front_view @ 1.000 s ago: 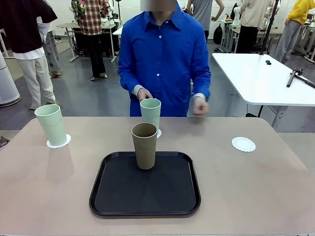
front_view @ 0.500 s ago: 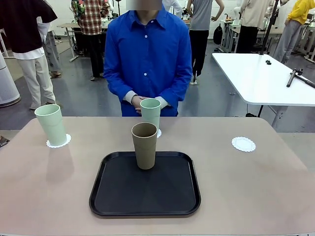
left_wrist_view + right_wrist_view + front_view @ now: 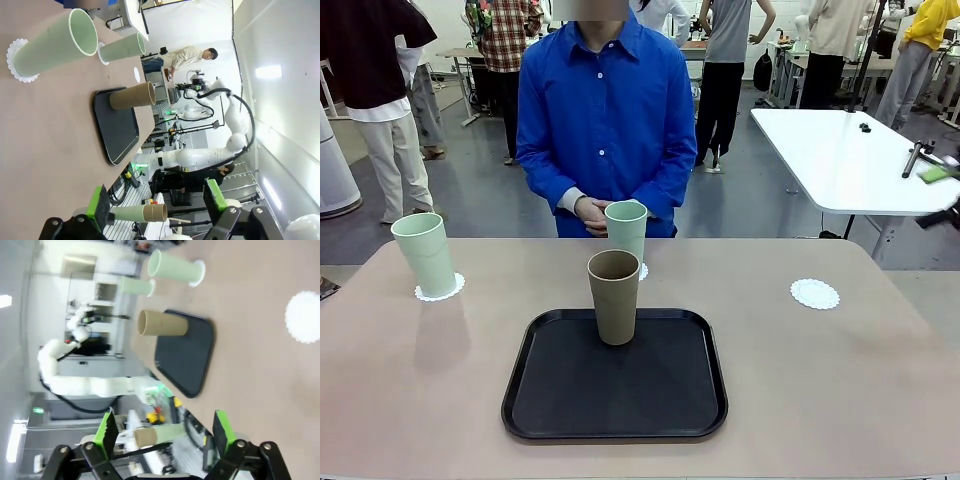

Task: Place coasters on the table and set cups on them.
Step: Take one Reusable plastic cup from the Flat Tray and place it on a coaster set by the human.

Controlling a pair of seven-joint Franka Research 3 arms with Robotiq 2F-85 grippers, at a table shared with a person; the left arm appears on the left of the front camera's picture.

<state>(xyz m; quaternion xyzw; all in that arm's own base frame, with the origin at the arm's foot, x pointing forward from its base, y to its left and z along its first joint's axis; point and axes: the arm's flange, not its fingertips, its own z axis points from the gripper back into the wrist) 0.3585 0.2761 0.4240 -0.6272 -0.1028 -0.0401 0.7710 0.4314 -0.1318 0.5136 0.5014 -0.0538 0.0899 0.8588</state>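
One to go: with both jaws gaping empty, gripping the brown cup point(image 3: 613, 296) on the tray point(image 3: 620, 390) squarely at mid-height, then centring it on the bare coaster point(image 3: 815, 293) at the bench's point(image 3: 840, 380) right.

front: bright, even, sharp; faint soft shadow below the left cup point(image 3: 424, 255) on the bench point(image 3: 840, 390) | left wrist: ceiling panel point(image 3: 270, 72) glares, wall point(image 3: 292, 35) washed out, edges bowed | right wrist: soft, blurred throughout
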